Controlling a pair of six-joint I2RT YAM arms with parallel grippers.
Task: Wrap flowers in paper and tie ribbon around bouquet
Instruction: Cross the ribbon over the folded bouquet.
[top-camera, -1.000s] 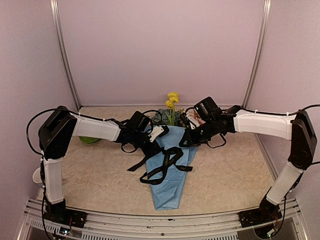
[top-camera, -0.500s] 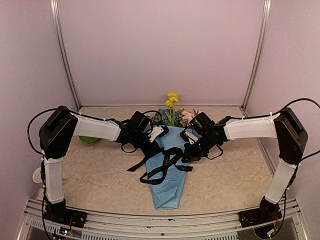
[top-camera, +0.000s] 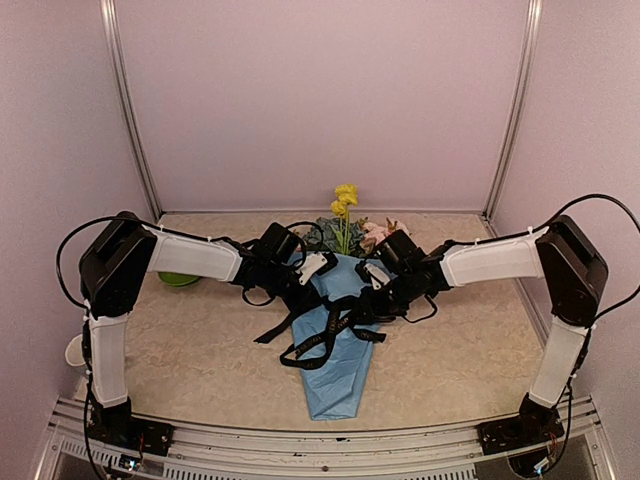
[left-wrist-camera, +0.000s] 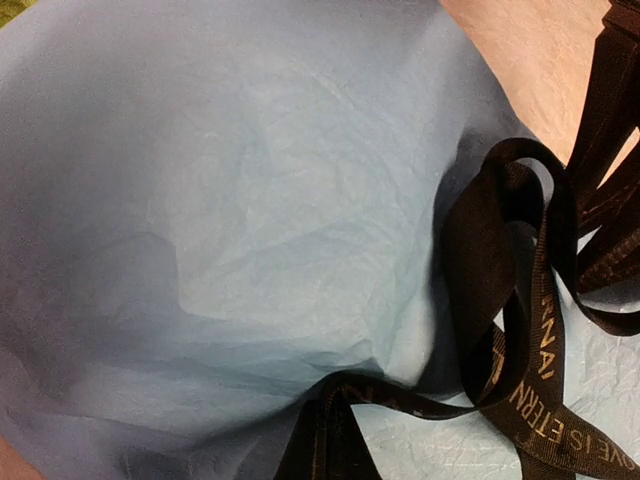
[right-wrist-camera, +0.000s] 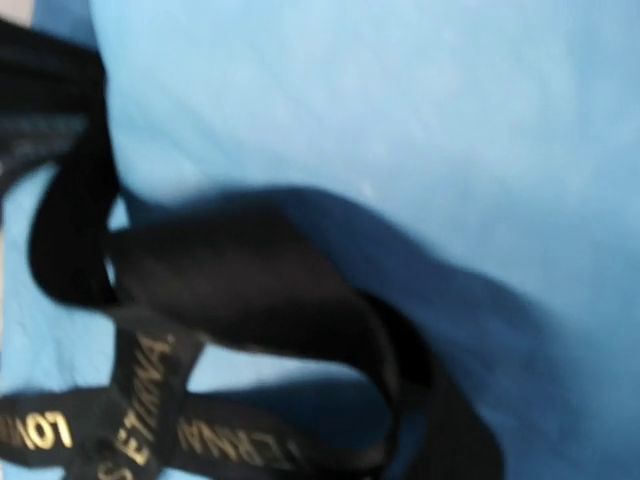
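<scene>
Although a green saucer (top-camera: 178, 281) sits at the far left of the table (top-camera: 200, 350), the left arm (top-camera: 190, 258) hides most of it and its contents cannot be seen. The one holder with a visible load is the paper (top-camera: 340, 375), rolled to a cone. It lies flat with its tip toward the near edge and its mouth toward the back wall. The flowers (top-camera: 345, 215) poke out of that mouth, yellow blooms farthest out, pink and blue-green heads beside them. The ribbon (top-camera: 325, 335) lies in loose black loops across the middle of the paper, one end trailing onto the table at the left. The left claw (top-camera: 318, 268) sits at the paper's upper left edge, just above the loops. It is closed, though whether it pinches ribbon cannot be told. The right claw (top-camera: 368, 300) is at the paper's right edge, by the loops. Its wrist view shows only ribbon and paper close up, but it is partly open.
</scene>
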